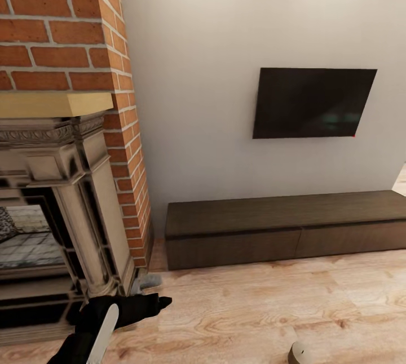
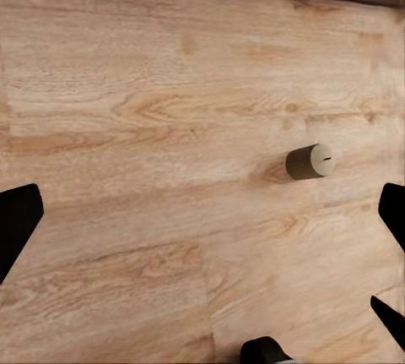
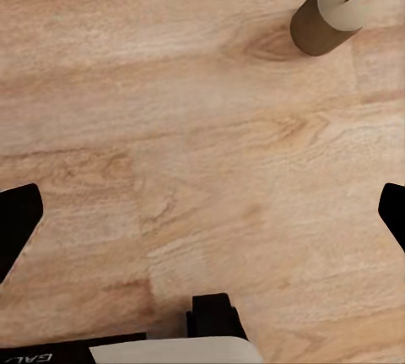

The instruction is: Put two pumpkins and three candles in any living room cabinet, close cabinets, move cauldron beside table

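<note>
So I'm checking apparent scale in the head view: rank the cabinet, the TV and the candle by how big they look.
1. cabinet
2. TV
3. candle, smallest and cut off by the frame's bottom edge.

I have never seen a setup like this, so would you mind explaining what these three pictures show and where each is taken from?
These are simulator renders from a wheeled two-armed robot. The large picture comes from its head camera: a brick fireplace, a wall television, the long dark cabinet with its drawers closed, and the wooden floor. The left gripper shows low in that view.

The other two come from cameras near each gripper, looking down at the floor. The black shapes at their edges are gripper fingers, spread apart and holding nothing. Each shows a candle standing on the floor: one in the left wrist view, one in the right. A candle also peeks in at the head view's lower edge.
</note>
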Robot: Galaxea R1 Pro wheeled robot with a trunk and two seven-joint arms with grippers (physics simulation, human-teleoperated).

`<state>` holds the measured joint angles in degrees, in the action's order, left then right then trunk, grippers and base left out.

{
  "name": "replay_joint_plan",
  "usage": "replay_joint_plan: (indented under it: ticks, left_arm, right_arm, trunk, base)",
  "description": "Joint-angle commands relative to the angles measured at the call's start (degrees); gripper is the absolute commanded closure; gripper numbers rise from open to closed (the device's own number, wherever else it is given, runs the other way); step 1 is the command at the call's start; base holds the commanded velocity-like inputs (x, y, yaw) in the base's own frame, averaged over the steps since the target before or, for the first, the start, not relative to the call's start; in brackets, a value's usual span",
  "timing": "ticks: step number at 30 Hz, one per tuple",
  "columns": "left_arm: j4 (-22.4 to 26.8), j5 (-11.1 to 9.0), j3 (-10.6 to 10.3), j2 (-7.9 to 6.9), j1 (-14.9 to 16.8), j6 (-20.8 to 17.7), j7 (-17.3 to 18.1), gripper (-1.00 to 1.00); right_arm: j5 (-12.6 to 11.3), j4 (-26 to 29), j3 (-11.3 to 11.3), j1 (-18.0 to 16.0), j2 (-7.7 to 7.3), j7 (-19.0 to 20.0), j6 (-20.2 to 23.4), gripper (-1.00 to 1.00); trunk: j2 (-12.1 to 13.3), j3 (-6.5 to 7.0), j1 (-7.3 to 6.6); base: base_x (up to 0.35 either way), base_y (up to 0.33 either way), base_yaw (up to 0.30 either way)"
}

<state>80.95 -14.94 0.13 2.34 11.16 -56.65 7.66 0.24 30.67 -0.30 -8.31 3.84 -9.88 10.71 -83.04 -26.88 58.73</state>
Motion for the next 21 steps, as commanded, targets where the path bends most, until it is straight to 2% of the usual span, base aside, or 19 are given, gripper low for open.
replay_joint_plan:
  ticks: [1, 2, 3, 4, 5, 6, 8, 9, 11, 12, 15, 18, 21]
  left_arm:
    - [1.1, -2.2, 0.0, -0.67, 0.2, -0.4, 1.6, -1.00]
    - [1.7, -5.7, -0.1, -1.30, 0.3, -0.6, 3.2, -1.00]
    - [2.1, -10.0, -0.2, -2.13, 0.7, -0.7, 5.3, -1.00]
    - [2.3, -12.1, -0.3, -2.61, 0.9, -0.7, 6.2, -1.00]
    - [2.5, -16.0, -0.6, -3.68, 1.2, -0.7, 8.1, -1.00]
    - [2.6, -17.8, -0.9, -4.23, 1.3, -0.8, 9.0, -1.00]
    - [2.6, -24.2, -3.1, -5.98, 1.6, -0.8, 12.1, -1.00]
    - [2.6, -26.6, -4.6, -6.52, 1.7, -0.7, 13.2, -1.00]
    - [2.6, -29.2, -6.6, -7.04, 1.7, -0.7, 14.3, -1.00]
    - [2.6, -29.8, -7.0, -7.14, 1.7, -0.7, 14.5, -1.00]
    - [2.6, -33.6, -8.3, -7.54, 1.8, -0.7, 15.2, -1.00]
    - [2.6, -35.1, -8.5, -7.75, 1.8, -0.7, 15.3, -1.00]
    - [2.7, -35.7, -8.5, -7.83, 1.8, -0.7, 15.4, -1.00]
  right_arm:
    - [-1.1, 0.0, 0.0, -0.9, 0.01, -0.2, 0.4, -1.00]
    - [-1.8, 0.0, 0.0, -1.6, -0.02, -0.2, 0.4, -1.00]
    - [-2.4, 0.0, 0.0, -2.2, -0.03, -0.2, 0.4, -1.00]
    - [-2.5, 0.0, 0.0, -2.4, -0.05, -0.2, 0.4, -1.00]
    - [-2.8, 0.1, 0.0, -2.7, -0.09, -0.1, 0.3, -1.00]
    - [-2.9, 0.1, 0.0, -2.9, -0.10, -0.1, 0.2, -1.00]
    - [-3.1, 0.1, 0.1, -3.1, -0.10, 0.1, -0.5, -1.00]
    - [-3.1, 0.1, 0.1, -3.2, -0.06, 0.1, -1.0, -1.00]
    - [-3.1, 0.1, 0.1, -3.2, -0.02, 0.1, -2.0, -1.00]
    - [-3.1, 0.1, 0.2, -3.2, -0.01, 0.1, -2.3, -1.00]
    - [-3.1, 0.1, 0.3, -3.3, 0.02, 0.0, -3.7, -1.00]
    - [-3.2, 0.1, 0.2, -3.3, 0.02, 0.0, -4.0, -1.00]
    - [-3.3, 0.2, 0.1, -3.3, 0.09, 0.0, -4.1, -1.00]
  trunk:
    - [0.0, -0.07, 0.00]
    - [0.0, -0.07, 0.00]
    - [0.0, -0.07, 0.00]
    - [0.0, -0.07, 0.00]
    - [0.0, -0.07, 0.00]
    - [0.0, -0.07, 0.00]
    - [0.0, -0.07, 0.00]
    - [0.0, -0.07, 0.00]
    - [0.0, -0.07, 0.00]
    - [0.0, -0.07, 0.00]
    - [0.0, -0.07, 0.00]
    - [0.0, -0.07, 0.00]
    - [0.0, -0.07, 0.00]
  base:
    - [0.000, 0.000, 0.000]
    - [0.000, 0.000, 0.000]
    - [0.000, 0.000, 0.000]
    - [0.000, 0.000, 0.000]
    - [0.000, 0.000, 0.000]
    - [0.000, 0.000, 0.000]
    - [0.000, 0.000, 0.000]
    - [0.000, 0.000, 0.000]
    - [0.000, 0.000, 0.000]
    - [0.000, 0.000, 0.000]
    - [0.000, 0.000, 0.000]
    - [0.000, 0.000, 0.000]
    - [0.000, 0.000, 0.000]
